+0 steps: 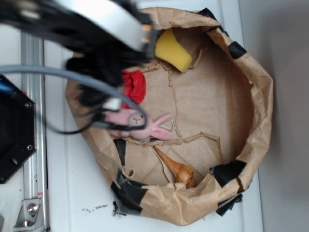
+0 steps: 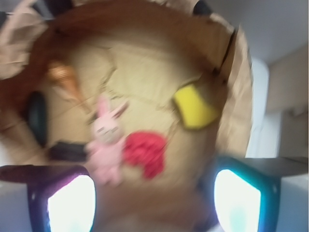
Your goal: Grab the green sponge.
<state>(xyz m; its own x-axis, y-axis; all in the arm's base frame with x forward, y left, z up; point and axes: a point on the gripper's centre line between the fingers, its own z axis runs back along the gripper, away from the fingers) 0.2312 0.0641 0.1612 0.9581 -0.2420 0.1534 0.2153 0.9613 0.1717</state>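
Wrist view showed jaws wide apart (empty); approach should centre on the yellow wedge-shaped foam sponge (image 2: 194,107), clearing the red ruffled cloth ball (image 2: 145,152).

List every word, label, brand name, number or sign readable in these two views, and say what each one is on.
None: no readable text in either view.
The paper bag, yellow sponge, red cloth ball, pink bunny and shell carry no print.
The black tape patches are plain.
The wrist view is blurred; the gripper shows no markings.
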